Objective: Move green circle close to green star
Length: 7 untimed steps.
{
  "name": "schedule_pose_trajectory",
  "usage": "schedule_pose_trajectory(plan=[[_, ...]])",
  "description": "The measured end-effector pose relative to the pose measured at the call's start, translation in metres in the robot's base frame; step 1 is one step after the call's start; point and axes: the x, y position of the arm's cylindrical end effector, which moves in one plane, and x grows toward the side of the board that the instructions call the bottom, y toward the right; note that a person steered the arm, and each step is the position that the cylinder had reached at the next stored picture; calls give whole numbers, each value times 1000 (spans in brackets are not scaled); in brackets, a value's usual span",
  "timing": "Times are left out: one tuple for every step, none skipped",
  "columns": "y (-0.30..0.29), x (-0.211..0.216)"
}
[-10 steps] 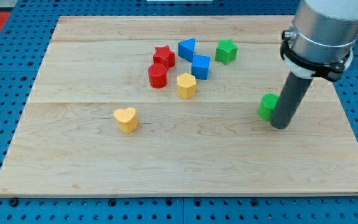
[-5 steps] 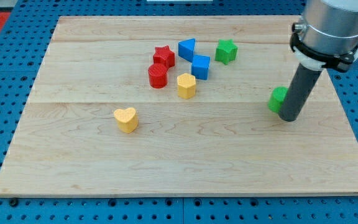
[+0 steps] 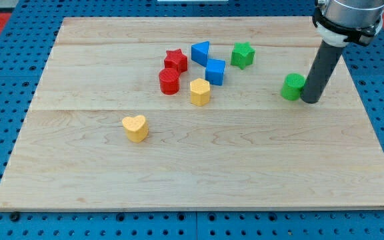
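The green circle (image 3: pixel 291 87) sits on the wooden board toward the view's right. My tip (image 3: pixel 311 101) touches its right side, the dark rod rising toward the view's top right. The green star (image 3: pixel 243 55) stands up and to the left of the circle, near the view's top, with a gap of bare board between them.
A cluster lies left of the green star: a blue triangle (image 3: pixel 201 52), a blue cube (image 3: pixel 215 71), a red star (image 3: pixel 175 60), a red cylinder (image 3: pixel 169 81) and a yellow block (image 3: pixel 200 92). A yellow heart (image 3: pixel 135 128) lies alone at lower left. The board's right edge (image 3: pixel 372 107) is near the rod.
My tip has moved toward the view's top, and the green circle has gone up with it, from lower on the right side to nearer the green star.
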Motion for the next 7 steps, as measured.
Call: schedule_pose_trajectory(plan=[[-4,-8],[-4,-20],[-7,-30],[-16,-36],[-27,-36],[-32,-38],[-42,-42]])
